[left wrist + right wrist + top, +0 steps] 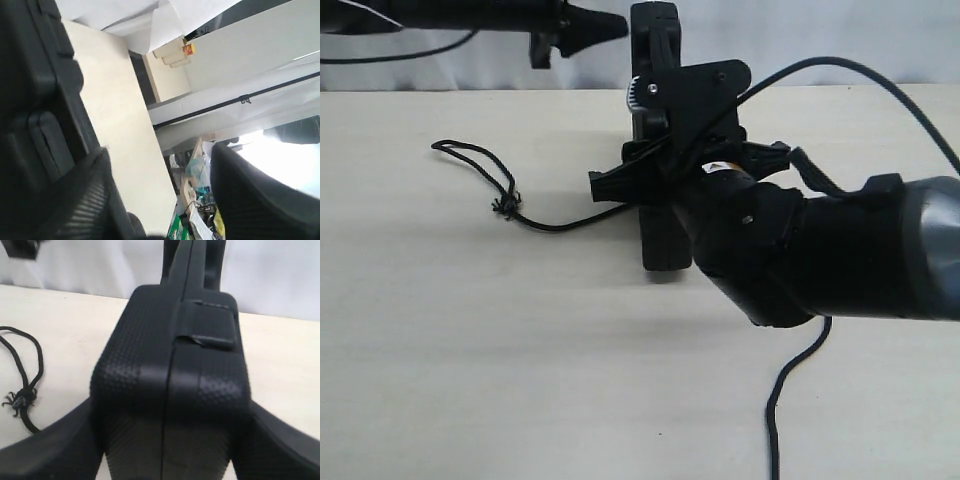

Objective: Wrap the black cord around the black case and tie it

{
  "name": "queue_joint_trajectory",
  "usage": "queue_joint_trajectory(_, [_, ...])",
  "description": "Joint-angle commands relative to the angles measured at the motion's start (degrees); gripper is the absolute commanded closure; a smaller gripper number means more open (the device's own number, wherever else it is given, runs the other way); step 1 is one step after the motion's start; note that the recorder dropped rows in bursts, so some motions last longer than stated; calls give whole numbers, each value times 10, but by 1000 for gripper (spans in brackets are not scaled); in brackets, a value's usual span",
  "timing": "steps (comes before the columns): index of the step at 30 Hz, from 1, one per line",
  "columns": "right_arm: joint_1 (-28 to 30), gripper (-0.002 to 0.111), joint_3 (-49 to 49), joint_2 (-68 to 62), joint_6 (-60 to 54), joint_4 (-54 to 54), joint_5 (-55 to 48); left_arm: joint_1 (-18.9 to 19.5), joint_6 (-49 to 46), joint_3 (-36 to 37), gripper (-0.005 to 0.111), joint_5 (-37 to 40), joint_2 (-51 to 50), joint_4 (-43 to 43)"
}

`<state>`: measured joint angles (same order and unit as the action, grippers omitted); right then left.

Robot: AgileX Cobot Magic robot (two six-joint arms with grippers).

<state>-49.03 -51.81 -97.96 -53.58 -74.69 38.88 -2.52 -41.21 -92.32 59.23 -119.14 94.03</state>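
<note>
The black case (665, 240) stands on edge at the middle of the table (470, 350), its narrow side facing the exterior camera and its top running up toward 12 o'clock. The right gripper (670, 168) reaches in from 4 o'clock and straddles it about halfway up. In the right wrist view its fingers (50, 450) lie against the two pebbled flanks, one on each side. The case fills the whole gap between them, so the pincer is spread as wide as the case is thick and clamped onto it. The seam and a latch of the case run straight up the centre of that view.

The left gripper (610, 27) hangs at 11 o'clock, its tip just beside the upper edge of the case. In the left wrist view its fingers (260, 200) are parted, with bare tabletop and the room showing between them and nothing held. The case looms dark alongside one finger, and whether it touches cannot be told.

The black cord (560, 228) lies on the table at 9 o'clock of the case. A narrow loop reaches out to the far left, closed by a frayed knot (505, 206), and a single strand runs from the knot toward the case, vanishing under the right gripper.
</note>
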Motion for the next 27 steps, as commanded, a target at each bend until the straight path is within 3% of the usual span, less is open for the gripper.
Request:
queue_joint_trajectory(1, [2, 104, -1, 8, -49, 6, -14, 76, -20, -5, 52, 39, 30, -88])
queue_joint_trajectory(3, [2, 104, -1, 8, -77, 7, -29, 98, -22, -5, 54, 28, 47, -203])
queue_joint_trajectory(5, [2, 104, -1, 8, -99, 7, -44, 107, -15, -5, 59, 21, 55, -371])
queue_joint_trajectory(7, [2, 104, -1, 8, -103, 7, -49, 101, 56, -4, 64, 22, 55, -537])
queue_joint_trajectory(10, [2, 104, -1, 8, -103, 6, -56, 82, 160, 6, 65, 36, 44, -671])
queue_joint_trajectory(14, [2, 104, -1, 8, -103, 6, -72, 57, 213, 42, 65, -6, 34, -684])
queue_joint_trajectory(23, [2, 104, -1, 8, -103, 6, -82, -16, 279, 109, 65, -215, 23, -719])
queue_joint_trajectory(27, [2, 104, -1, 8, -103, 6, -83, -35, 289, 116, 65, -234, 8, -771])
